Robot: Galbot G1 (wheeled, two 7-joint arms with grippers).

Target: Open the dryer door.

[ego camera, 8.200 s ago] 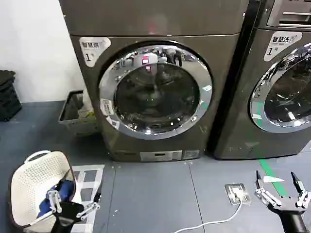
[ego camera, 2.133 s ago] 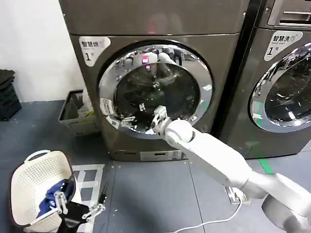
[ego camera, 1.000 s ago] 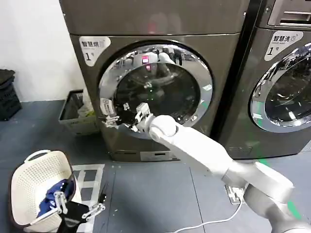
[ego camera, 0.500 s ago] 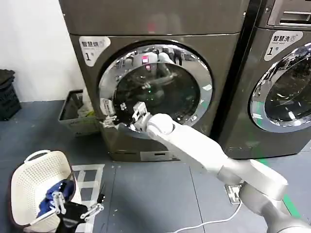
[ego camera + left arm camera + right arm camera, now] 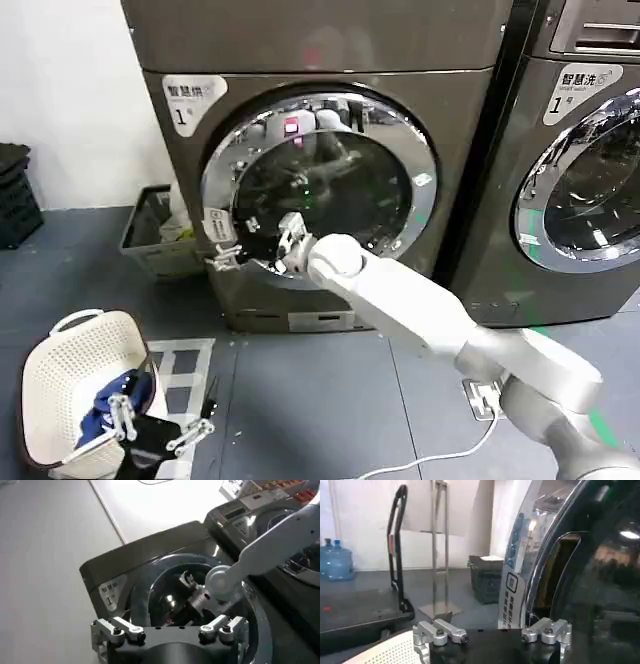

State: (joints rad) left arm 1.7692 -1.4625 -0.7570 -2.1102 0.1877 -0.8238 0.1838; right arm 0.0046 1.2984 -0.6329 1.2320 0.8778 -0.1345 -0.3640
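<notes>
The dryer door (image 5: 400,150) is a round porthole with a wide chrome rim, small white stickers and dark glass, on the front of the left machine. My right arm reaches across the glass from the lower right. My right gripper (image 5: 250,245) is open at the door's left rim, one finger (image 5: 222,257) over the chrome by the stickers. In the right wrist view the chrome rim (image 5: 532,555) runs close alongside, with a dark gap behind it. The door's left edge stands slightly out from the machine. My left gripper (image 5: 152,432) hangs open low by the basket.
A white laundry basket (image 5: 60,375) with blue cloth stands on the floor at the lower left. A grey crate (image 5: 145,235) sits beside the dryer by the wall. A second machine (image 5: 560,270) stands to the right. A white cable and socket (image 5: 485,395) lie on the floor.
My right gripper went sideways to the door, then across in front of its lower glass to the left rim. The door's left edge has shifted slightly outward. The left arm stayed low.
</notes>
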